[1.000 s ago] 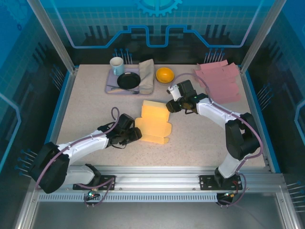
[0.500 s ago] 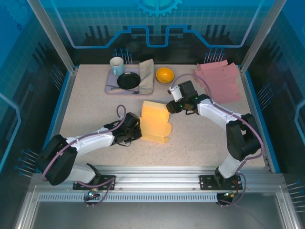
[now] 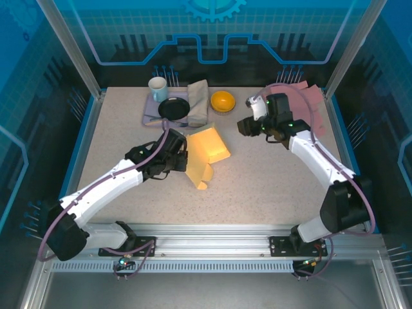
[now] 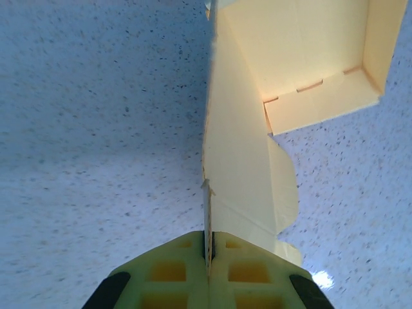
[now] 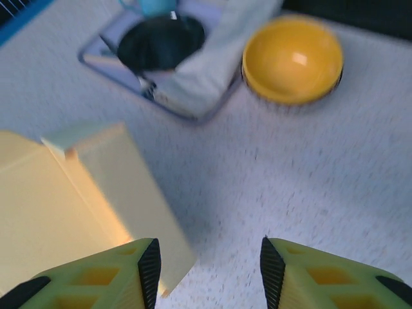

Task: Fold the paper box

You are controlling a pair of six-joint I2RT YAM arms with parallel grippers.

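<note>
The yellow paper box [image 3: 207, 149] is partly folded and held tilted above the table's middle. My left gripper [image 3: 185, 159] is shut on its left edge. In the left wrist view the fingers [image 4: 210, 243] pinch a thin upright panel of the box [image 4: 241, 148], and its open tray-like end with a slotted flap lies beyond. My right gripper [image 3: 244, 127] hovers to the right of the box, apart from it. In the right wrist view that gripper [image 5: 210, 262] stands open over bare table, with the box [image 5: 77, 193] off to its left.
At the back stands a tray [image 3: 148, 118] with a mug [image 3: 158, 88], a black plate [image 3: 174, 108] and a grey cloth [image 3: 199, 100]. A yellow bowl [image 3: 223, 100] sits beside it. Pink flat sheets [image 3: 302, 109] lie at the back right.
My left gripper has shut on the box's edge and raised it, swinging it back. My right gripper has pulled away from the box toward the back right.
</note>
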